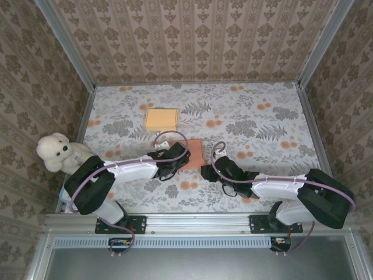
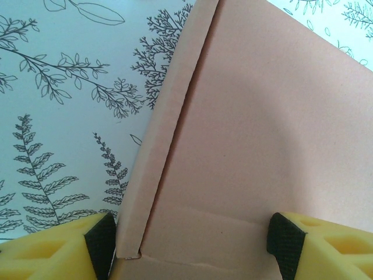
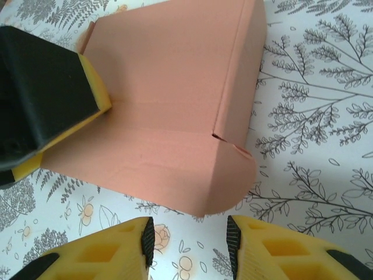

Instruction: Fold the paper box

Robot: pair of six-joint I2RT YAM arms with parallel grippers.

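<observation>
Top external view: the salmon paper box (image 1: 196,151) lies flat near the middle of the floral table (image 1: 262,125), with both arms reaching in from the near edge. The left gripper (image 1: 176,159) is over the box's left edge and the right gripper (image 1: 206,171) is just off its near right corner. A yellow box (image 1: 161,119) sits farther back, apart from it, and a white teddy bear (image 1: 57,151) sits at the table's left edge.

Left wrist view adds the near detail. The left gripper (image 2: 192,254) has its fingers spread wide, one pad against a raised side flap and the other over the flat panel of the paper box (image 2: 262,146), which spans the gap. Nothing is pinched.

Right wrist view shows the box (image 3: 169,111) from the other side, with a rounded flap bent down at its near corner. A left-arm finger (image 3: 46,96) rests on the panel. The right gripper (image 3: 189,242) is released, its fingers parted with only cloth between them, just short of that corner
</observation>
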